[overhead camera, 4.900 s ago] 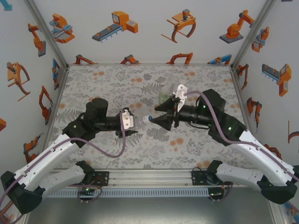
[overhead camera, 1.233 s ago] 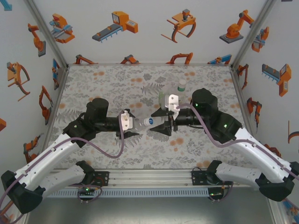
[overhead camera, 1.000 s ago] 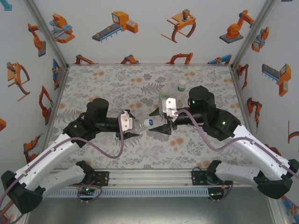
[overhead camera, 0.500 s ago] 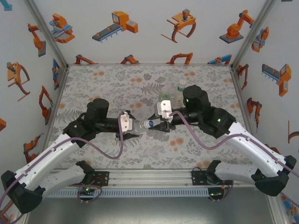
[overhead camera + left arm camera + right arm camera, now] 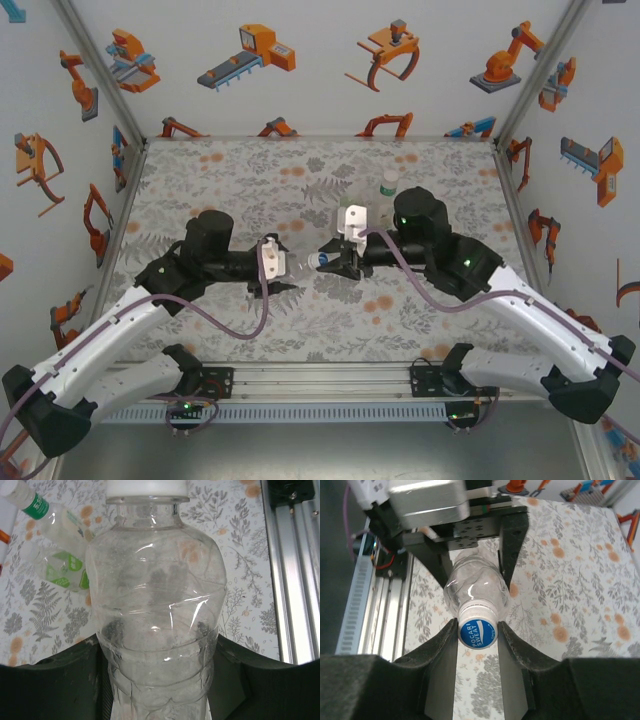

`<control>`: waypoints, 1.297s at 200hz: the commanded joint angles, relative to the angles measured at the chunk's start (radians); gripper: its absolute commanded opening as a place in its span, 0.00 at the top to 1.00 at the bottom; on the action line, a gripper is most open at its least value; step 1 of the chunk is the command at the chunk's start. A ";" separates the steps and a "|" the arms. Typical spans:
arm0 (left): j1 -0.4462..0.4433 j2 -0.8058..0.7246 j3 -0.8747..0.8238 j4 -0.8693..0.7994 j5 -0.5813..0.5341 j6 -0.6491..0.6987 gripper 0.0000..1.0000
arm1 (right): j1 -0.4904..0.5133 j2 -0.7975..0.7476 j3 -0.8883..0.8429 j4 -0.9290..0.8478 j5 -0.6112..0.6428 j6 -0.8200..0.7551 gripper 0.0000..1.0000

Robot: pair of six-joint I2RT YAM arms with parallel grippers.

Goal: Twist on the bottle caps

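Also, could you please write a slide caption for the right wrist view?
Right gripper shut on the blue Pocari Sweat cap of a clear bottle held by the left gripper.

Three bottles point(image 5: 155, 620) and two visible caps point(image 5: 477, 633).

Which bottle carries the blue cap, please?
The clear bottle the left gripper holds sideways; the right gripper grips its blue cap. The labelled bottle and green-tinted bottle stand behind.
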 commanded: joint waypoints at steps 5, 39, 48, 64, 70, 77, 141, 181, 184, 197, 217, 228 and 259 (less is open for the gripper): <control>-0.002 -0.012 0.017 0.027 -0.061 -0.012 1.00 | 0.000 -0.033 -0.078 0.182 0.129 0.327 0.93; -0.001 -0.022 0.003 0.058 -0.110 -0.021 1.00 | 0.000 -0.042 -0.160 0.358 0.227 0.787 0.98; 0.000 -0.022 0.001 0.064 -0.122 -0.026 1.00 | -0.001 -0.042 -0.170 0.370 0.268 0.900 1.00; 0.000 -0.026 -0.006 0.078 -0.145 -0.030 1.00 | -0.001 -0.037 -0.185 0.366 0.338 1.084 1.00; 0.000 -0.026 -0.008 0.083 -0.152 -0.034 1.00 | -0.001 -0.034 -0.188 0.360 0.356 1.151 1.00; 0.000 -0.025 -0.010 0.088 -0.161 -0.035 1.00 | 0.000 -0.028 -0.193 0.357 0.371 1.221 1.00; 0.002 -0.017 -0.011 0.100 -0.234 -0.047 1.00 | -0.001 0.058 -0.123 0.221 0.404 1.404 1.00; 0.001 -0.021 -0.011 0.098 -0.225 -0.042 1.00 | 0.000 0.050 -0.116 0.224 0.418 1.375 1.00; 0.002 -0.021 -0.013 0.098 -0.223 -0.043 1.00 | 0.000 0.048 -0.117 0.229 0.420 1.372 1.00; 0.002 -0.023 -0.011 0.097 -0.213 -0.041 1.00 | -0.001 0.034 -0.122 0.251 0.424 1.349 0.89; 0.002 -0.022 -0.008 0.089 -0.190 -0.039 1.00 | -0.002 0.015 -0.115 0.276 0.425 1.290 0.65; 0.002 -0.022 -0.008 0.087 -0.179 -0.038 1.00 | -0.003 0.005 -0.107 0.285 0.417 1.250 0.53; 0.002 -0.026 -0.007 0.082 -0.148 -0.034 1.00 | -0.001 -0.038 -0.065 0.257 0.391 1.018 0.47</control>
